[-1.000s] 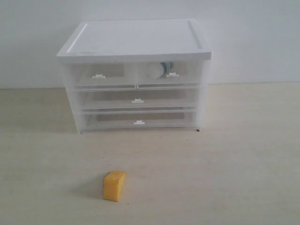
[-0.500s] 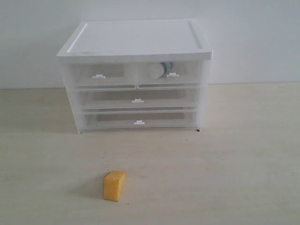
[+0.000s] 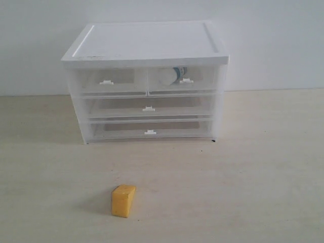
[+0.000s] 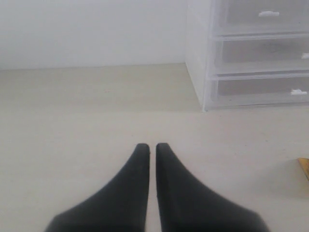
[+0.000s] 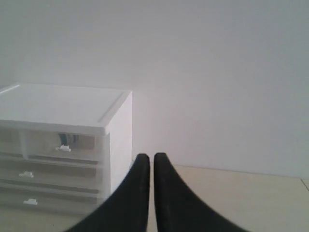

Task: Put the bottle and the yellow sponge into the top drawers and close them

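Note:
The yellow sponge (image 3: pixel 123 200) stands on the table in front of the white-topped cabinet (image 3: pixel 147 43); only its edge (image 4: pixel 304 168) shows in the left wrist view. The bottle (image 3: pixel 172 76) lies inside the closed right top drawer (image 3: pixel 185 80), white cap facing left; its label (image 5: pixel 69 139) shows through the clear front. The left top drawer (image 3: pixel 106 81) is closed and looks empty. Neither arm appears in the exterior view. My left gripper (image 4: pixel 152 146) is shut and empty, low over the table to the cabinet's left. My right gripper (image 5: pixel 151 157) is shut and empty, off the cabinet's right side.
Two full-width clear drawers (image 3: pixel 148 108) (image 3: pixel 150 132) sit closed below the top pair. A white wall (image 3: pixel 273 40) rises behind the cabinet. Pale wooden tabletop (image 3: pixel 243 192) surrounds the sponge.

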{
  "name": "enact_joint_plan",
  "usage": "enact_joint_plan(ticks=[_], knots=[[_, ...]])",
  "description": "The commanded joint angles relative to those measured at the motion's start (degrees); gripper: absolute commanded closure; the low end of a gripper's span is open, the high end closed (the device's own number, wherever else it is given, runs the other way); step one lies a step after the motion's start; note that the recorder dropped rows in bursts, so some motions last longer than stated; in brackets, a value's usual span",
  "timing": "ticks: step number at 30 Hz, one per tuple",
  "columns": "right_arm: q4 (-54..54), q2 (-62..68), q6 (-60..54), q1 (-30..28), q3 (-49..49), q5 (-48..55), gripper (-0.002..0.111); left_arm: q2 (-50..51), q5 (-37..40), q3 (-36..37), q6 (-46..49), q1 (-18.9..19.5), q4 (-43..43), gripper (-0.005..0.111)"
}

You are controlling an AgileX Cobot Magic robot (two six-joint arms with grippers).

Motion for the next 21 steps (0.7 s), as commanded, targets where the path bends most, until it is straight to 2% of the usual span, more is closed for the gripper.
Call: enact_joint_plan(ticks=[1,12,17,21], knots=[[-0.3,-3.1,-1.0,-0.2,7.1,-2.6,0.107,-0.2,-0.2,0.2,0.4,0.1,-0.2,0.103],[-0.2,-6.4,-1.2,-0.2,18.6,-3.0,0.107,-0.2,-0.2,0.2,0.4,0.1,-0.2,0.103],[0.0,-14.4,1.7,-0.2,24.5,-2.4,0.107,-0.2,-0.2,0.2,0.4,0.1,-0.2,0.103],[0.0,-15.6,2.5,-0.2,27.5,-1.0,0.107,-0.2,-0.2,0.2,0.4,0.1,-0.2,0.103]])
